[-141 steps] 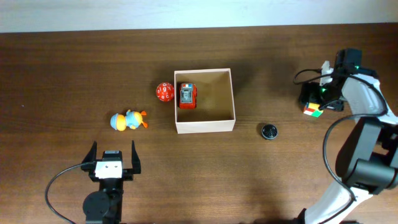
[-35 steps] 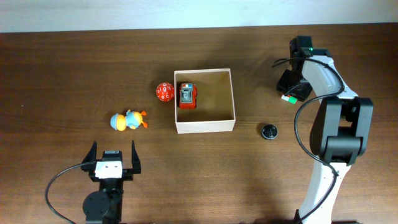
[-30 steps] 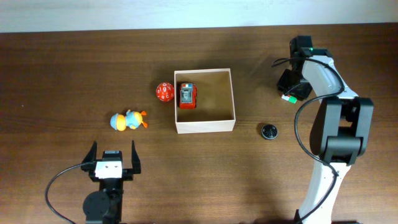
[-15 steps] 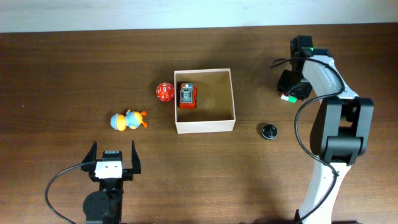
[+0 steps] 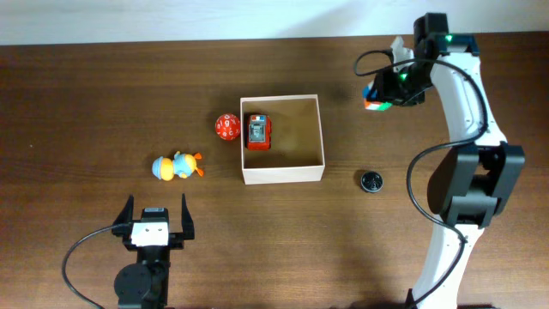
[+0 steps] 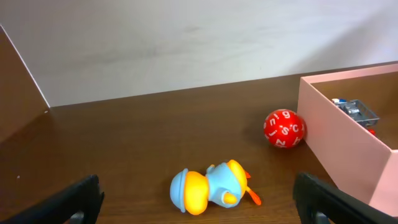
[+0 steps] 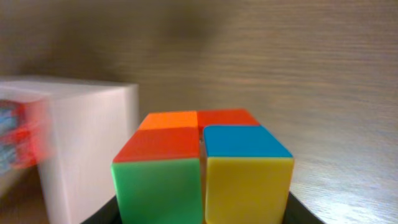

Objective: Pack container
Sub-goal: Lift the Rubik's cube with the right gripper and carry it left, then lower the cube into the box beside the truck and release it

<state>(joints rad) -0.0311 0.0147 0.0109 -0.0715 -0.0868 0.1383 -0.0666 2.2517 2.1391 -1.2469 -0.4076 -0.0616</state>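
The right gripper (image 5: pixel 385 91) is closed about halfway on a colourful puzzle cube (image 5: pixel 374 101), holding it up and to the right of the container (image 5: pixel 283 175), near the far edge of the bench (image 5: pixel 86 86). The left gripper (image 5: pixel 157 209) is spread wide with nothing in it, parked near the front of the bench, below and left of the container. The container sits mid-bench with a red toy car (image 5: pixel 257 132) against its left inner wall.

The main risk, as I judge it, is the carry to the container. If the cube travels too low it could clip the container's right wall and shove the box (it looks light), perhaps knocking the red lettered ball (image 5: pixel 226 127) just outside its left wall. A release too far left would land the cube on the car. The hold also looks low on the cube, so a quick swing could tip it out.

In the right wrist view the cube (image 7: pixel 202 168) hides the finger pads, and the container beside it is smeared by blur. From overhead I cannot tell how high the cube is. The small black disc (image 5: pixel 371 181) right of the container is too small to identify. In the left wrist view the container is cut off at the frame edge, beyond the duck toy (image 6: pixel 211 190).
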